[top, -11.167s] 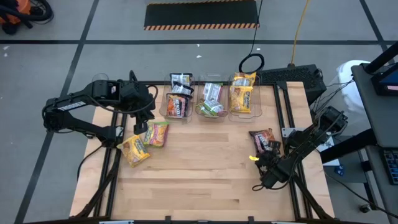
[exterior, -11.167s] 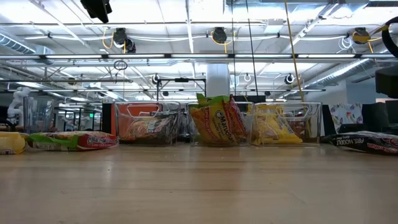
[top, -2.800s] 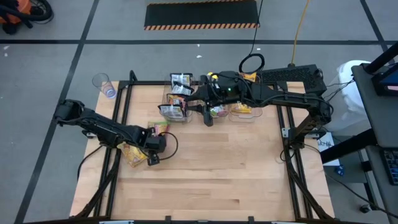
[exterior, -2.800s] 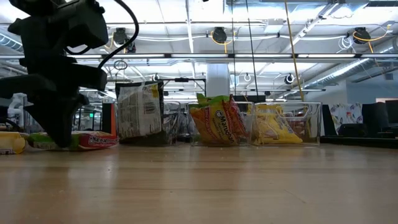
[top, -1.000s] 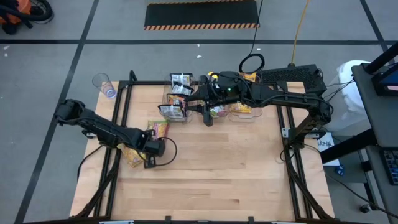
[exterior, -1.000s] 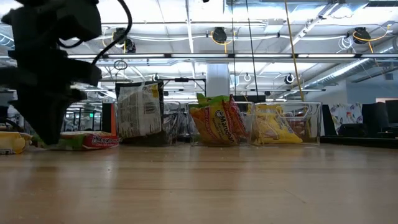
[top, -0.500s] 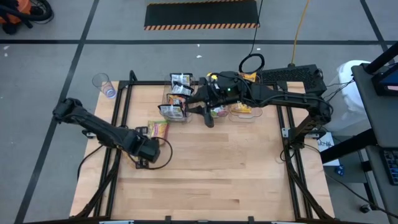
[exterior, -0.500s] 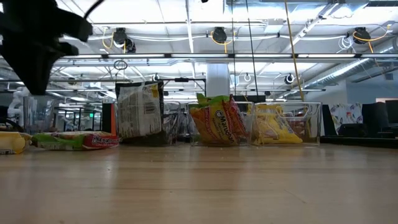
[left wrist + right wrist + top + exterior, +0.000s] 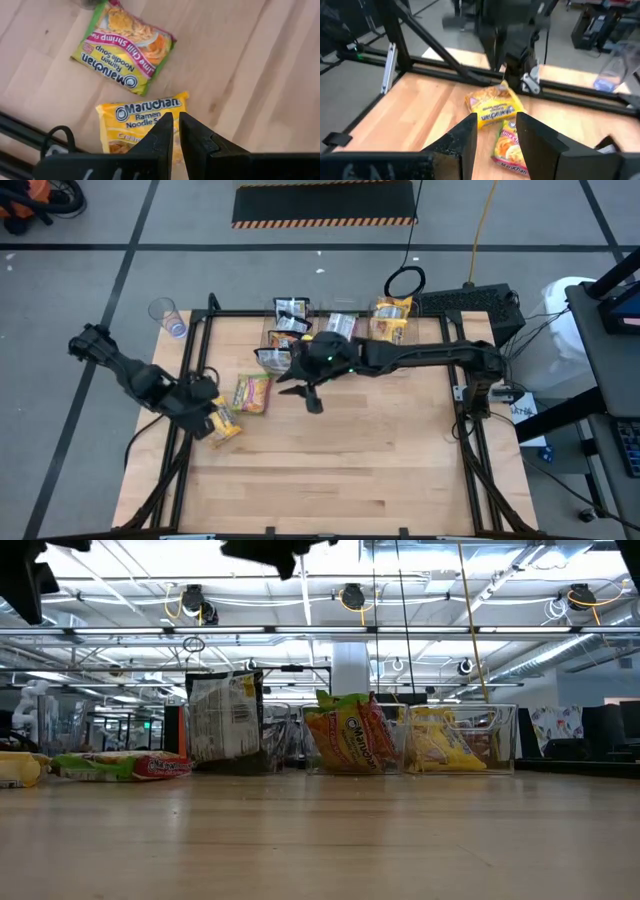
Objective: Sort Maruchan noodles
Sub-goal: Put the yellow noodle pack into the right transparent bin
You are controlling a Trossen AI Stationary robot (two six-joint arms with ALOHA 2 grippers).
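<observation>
Currently two Maruchan packets lie loose on the left part of the wooden table (image 9: 340, 470): a yellow packet (image 9: 222, 423) near the left edge and a green-edged packet (image 9: 252, 393) just to its right and slightly farther back, apart but close. In the left wrist view the yellow packet (image 9: 144, 122) reads "Maruchan Ramen Noodle Soup", and the green-edged packet (image 9: 123, 47) lies flat, label up, beyond it. Left gripper (image 9: 207, 409) hangs above the yellow packet; its fingers (image 9: 159, 137) stand nearly together with only a thin slit between them, and nothing is held. Right gripper (image 9: 311, 399) reaches in from the right across the table to the middle, just right of the green-edged packet; its fingers (image 9: 465, 137) stand partly apart and hold nothing, and the right wrist view shows both loose packets ahead of it. Along the far edge sit three clear bins (image 9: 350, 740). In the low view the left bin has a pale packet (image 9: 225, 718) standing upright, the middle bin holds orange and green-edged packets (image 9: 345, 735), and the right bin holds yellow packets (image 9: 440, 745). A clear cup (image 9: 165, 314) stands on the table's far-left corner.
</observation>
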